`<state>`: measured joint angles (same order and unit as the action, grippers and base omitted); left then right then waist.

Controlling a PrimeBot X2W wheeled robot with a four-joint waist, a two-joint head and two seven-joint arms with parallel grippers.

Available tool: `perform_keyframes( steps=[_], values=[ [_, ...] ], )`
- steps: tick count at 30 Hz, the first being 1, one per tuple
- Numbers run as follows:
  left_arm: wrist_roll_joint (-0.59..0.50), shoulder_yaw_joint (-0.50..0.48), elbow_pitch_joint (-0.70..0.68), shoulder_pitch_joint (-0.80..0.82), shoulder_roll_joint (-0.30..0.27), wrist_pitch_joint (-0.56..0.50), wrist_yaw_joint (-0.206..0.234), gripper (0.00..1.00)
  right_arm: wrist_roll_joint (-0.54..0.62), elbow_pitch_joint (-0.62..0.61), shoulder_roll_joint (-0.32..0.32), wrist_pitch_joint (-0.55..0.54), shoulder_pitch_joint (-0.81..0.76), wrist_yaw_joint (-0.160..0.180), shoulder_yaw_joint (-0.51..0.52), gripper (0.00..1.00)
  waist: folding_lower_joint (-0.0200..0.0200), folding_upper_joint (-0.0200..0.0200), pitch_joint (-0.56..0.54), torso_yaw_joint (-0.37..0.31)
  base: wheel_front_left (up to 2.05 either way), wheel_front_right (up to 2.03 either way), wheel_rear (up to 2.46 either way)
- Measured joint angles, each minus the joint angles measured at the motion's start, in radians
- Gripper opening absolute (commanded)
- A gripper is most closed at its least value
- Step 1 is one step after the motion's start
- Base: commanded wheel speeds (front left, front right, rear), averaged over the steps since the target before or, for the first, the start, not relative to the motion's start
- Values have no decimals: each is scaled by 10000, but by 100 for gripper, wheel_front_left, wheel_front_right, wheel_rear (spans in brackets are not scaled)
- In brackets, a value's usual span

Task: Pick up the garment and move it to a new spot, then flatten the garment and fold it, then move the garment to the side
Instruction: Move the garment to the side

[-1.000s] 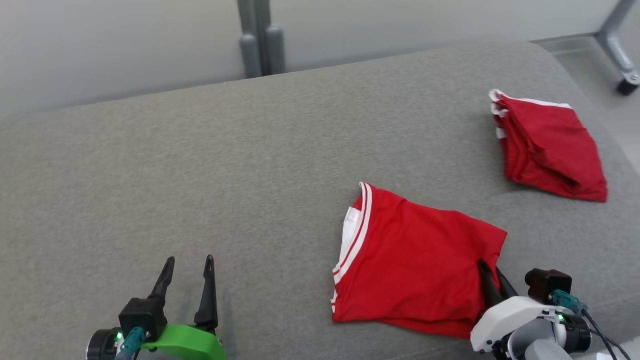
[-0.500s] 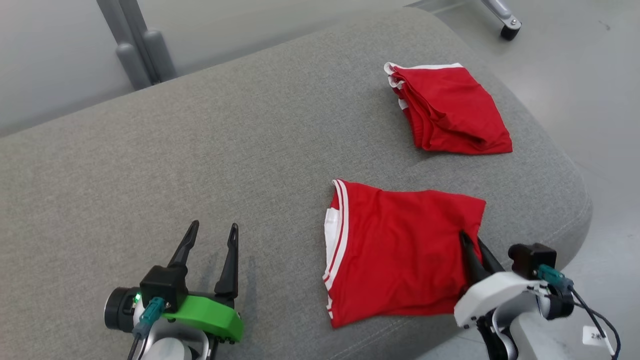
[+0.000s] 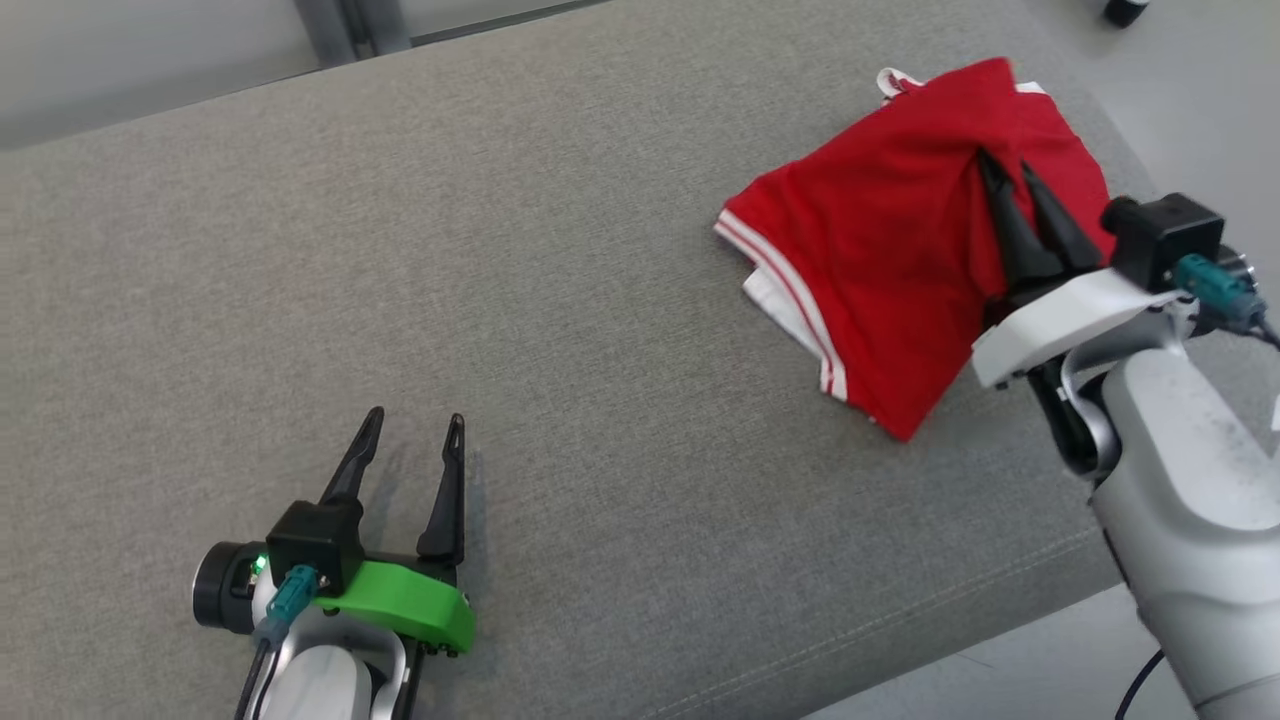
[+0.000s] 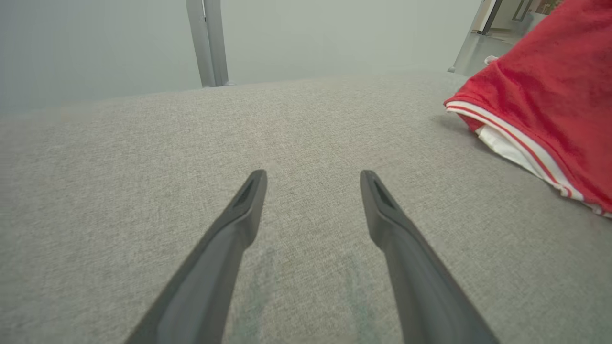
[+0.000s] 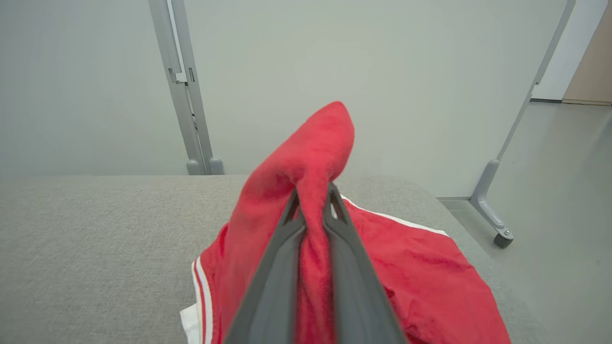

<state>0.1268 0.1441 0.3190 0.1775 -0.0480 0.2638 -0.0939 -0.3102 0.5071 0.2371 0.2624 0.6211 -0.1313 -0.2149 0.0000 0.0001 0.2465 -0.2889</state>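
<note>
left gripper (image 3: pixel 415 415) at 7 o'clock in head view, low over the grey cushion (image 3: pixel 600 250), fingers pointing to 12. jaws spread wide, nothing between them. left wrist view, same left gripper (image 4: pixel 311 174): wide gap, bare cushion (image 4: pixel 143 143) fabric under it. tips just above or touching the fabric, cannot tell which. grey post (image 4: pixel 208 43) stands at 11 o'clock behind the cushion's far edge, also at 11 o'clock in head view (image 3: pixel 350 20).

garment (image 3: pixel 880 260) is red with a white-striped hem, at 2 o'clock in head view near the cushion's right end, well apart from the left gripper. it is bunched, not flat: upper part pulled up, the rest draping down to the cushion, striped hem on its 8 o'clock side. left wrist view has the garment (image 4: pixel 540 95) at 2 o'clock, hem low on the fabric.

second red piece (image 5: pixel 430 267) with a white edge lies under and behind the garment. in head view just a bit of white (image 3: pixel 890 80) peeks out at the garment's 12 o'clock.

right gripper (image 3: pixel 1005 160) at 3 o'clock, jaws clamped on a fold of the garment. right wrist view: right gripper (image 5: pixel 313 191) fingers pressed together with garment (image 5: pixel 296 157) cloth pinched between, a peak of cloth standing up past the tips.

caster (image 5: pixel 503 238) on the floor (image 5: pixel 564 191) at 3 o'clock, off the cushion.
</note>
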Motion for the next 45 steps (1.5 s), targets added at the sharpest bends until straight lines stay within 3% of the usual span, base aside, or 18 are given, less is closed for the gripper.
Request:
perform_keyframes(
  steps=[8, 12, 19, 20, 21, 22, 24, 28, 32, 39, 45],
  values=[
    [42, -25, 15, -38, -2, 2, 6, 100, -656, 8, 1825, -552, 1230, -2, -286, 0, 0, 0, 267, 513, 0, 0, 0],
    [23, -4, 52, -18, -2, 0, 4, 100, -934, 171, 2410, -1080, 1738, -2, -63, 0, 0, 0, 403, 671, 0, 0, 0],
    [-58, 35, 92, 195, -2, 2, 2, 100, -31, 1482, 3400, -1450, 2316, -4, 253, 0, 0, 0, 661, 1020, 0, 0, 0],
    [-63, 29, 96, 213, -2, 2, 2, 100, 238, 1833, 3428, -1383, 2429, -4, 414, 32, 0, 0, 706, 1070, 0, 0, 0],
    [-81, 27, 100, 220, 0, 0, 0, 100, 604, 2167, 3475, -1254, 2543, -4, 602, 84, 0, 0, 751, 1118, 0, 0, 0],
    [-125, 33, 127, 231, -2, 0, 0, 100, 1024, 2516, 3488, -1081, 2676, -4, 920, 100, 0, 0, 793, 1168, 0, 0, 0],
    [-234, 82, 230, 262, -2, 0, 0, 100, 1946, 3173, 3549, -800, 2882, -4, 1676, 100, 0, 0, 855, 1291, 0, 0, 0],
    [-236, 90, 201, 359, -2, 0, 63, 100, 3298, 3825, 3198, -288, 2889, -2, 3281, 100, 0, 0, 903, 1559, 0, 0, 0],
    [-236, -63, 176, 333, -6, 2, 157, 100, 3919, 3653, 2196, -52, 2579, -4, 3756, 100, 0, 0, 798, 1701, 0, 0, 0],
    [-322, -407, 221, 88, -12, 2, 602, 100, 3638, 1894, 625, -6, 1048, -2, 3016, 100, 0, 0, 348, 1774, 0, 0, 0],
    [-213, -688, 284, -171, -8, 2, 899, 100, 2809, 1158, -130, -6, -362, -2, 1906, 100, 0, -1, -119, 1923, 0, 0, 0]
  ],
)
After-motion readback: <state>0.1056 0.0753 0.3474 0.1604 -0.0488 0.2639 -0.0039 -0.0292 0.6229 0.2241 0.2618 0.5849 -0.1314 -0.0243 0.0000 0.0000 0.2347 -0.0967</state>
